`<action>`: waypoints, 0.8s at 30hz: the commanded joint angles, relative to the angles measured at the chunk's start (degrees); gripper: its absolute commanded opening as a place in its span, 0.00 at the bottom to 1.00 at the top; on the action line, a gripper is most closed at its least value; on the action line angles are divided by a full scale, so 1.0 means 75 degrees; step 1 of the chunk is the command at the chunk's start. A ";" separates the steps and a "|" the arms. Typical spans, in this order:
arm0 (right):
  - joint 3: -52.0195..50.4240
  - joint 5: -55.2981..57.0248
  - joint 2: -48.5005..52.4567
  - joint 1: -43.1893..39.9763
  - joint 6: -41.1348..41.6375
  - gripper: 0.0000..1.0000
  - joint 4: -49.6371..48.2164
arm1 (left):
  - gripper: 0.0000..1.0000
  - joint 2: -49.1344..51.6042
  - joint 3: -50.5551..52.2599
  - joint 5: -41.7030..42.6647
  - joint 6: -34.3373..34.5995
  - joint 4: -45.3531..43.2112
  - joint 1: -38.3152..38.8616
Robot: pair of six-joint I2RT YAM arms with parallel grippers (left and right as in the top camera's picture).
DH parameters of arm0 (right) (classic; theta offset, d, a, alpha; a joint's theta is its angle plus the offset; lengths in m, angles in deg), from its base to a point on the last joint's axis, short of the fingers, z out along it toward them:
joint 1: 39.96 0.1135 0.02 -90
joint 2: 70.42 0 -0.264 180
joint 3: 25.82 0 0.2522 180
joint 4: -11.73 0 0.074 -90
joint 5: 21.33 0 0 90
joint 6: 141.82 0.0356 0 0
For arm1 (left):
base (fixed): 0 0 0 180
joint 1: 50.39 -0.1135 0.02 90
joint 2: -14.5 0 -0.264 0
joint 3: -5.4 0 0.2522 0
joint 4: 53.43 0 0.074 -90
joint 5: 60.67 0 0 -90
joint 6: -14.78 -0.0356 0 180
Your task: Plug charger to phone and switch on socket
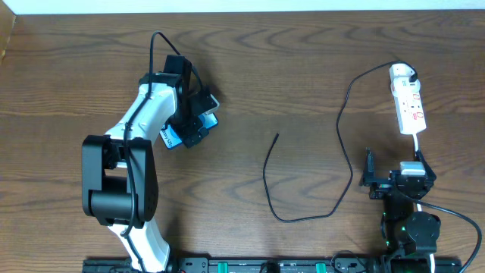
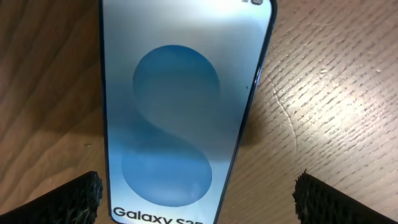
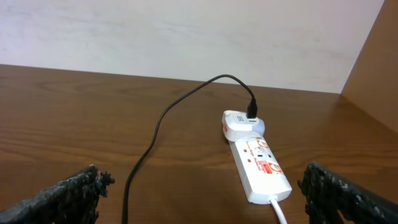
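Left gripper (image 2: 198, 186): open, hovering directly over the phone (image 2: 180, 106), nothing gripped. The phone lies face up on the wooden surface (image 1: 303, 61), its long axis running straight away from the gripper. One finger (image 2: 81, 199) is just beside the phone's edge; the other is well clear.

Right gripper (image 3: 202, 180): open and empty, facing the socket (image 3: 261, 165). The socket lies ahead and slightly to its right, long axis pointing roughly away from it. The right arm is plainly the nearer to it.

Charger (image 1: 345, 152): its white plug (image 3: 239, 124) sits in the far end of the socket. The cable loops across the surface and its free tip (image 1: 277, 136) lies loose between the two arms, apart from the phone and somewhat nearer the left one.

Judgement: the coming move depends on bringing that tip across to the phone; neither plugging nor switching appears done.

Writing: the screen reads "Galaxy S2", cut off by the frame edge. The socket's red markings are too small to read.
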 commanded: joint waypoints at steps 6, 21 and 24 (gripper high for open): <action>-0.0029 -0.0020 -0.0041 -0.0017 -0.0102 0.99 0.0012 | 0.98 0.0076 0.0000 0.0201 -0.0691 0.0015 -0.0006; -0.0029 -0.0020 -0.0041 -0.0017 -0.0102 0.99 0.0012 | 0.98 0.0446 -0.0032 0.0321 -0.0903 -0.0326 -0.0079; -0.0029 -0.0020 -0.0041 -0.0017 -0.0102 0.99 0.0012 | 0.98 0.0650 -0.0143 0.0251 -0.0898 -0.0224 -0.0111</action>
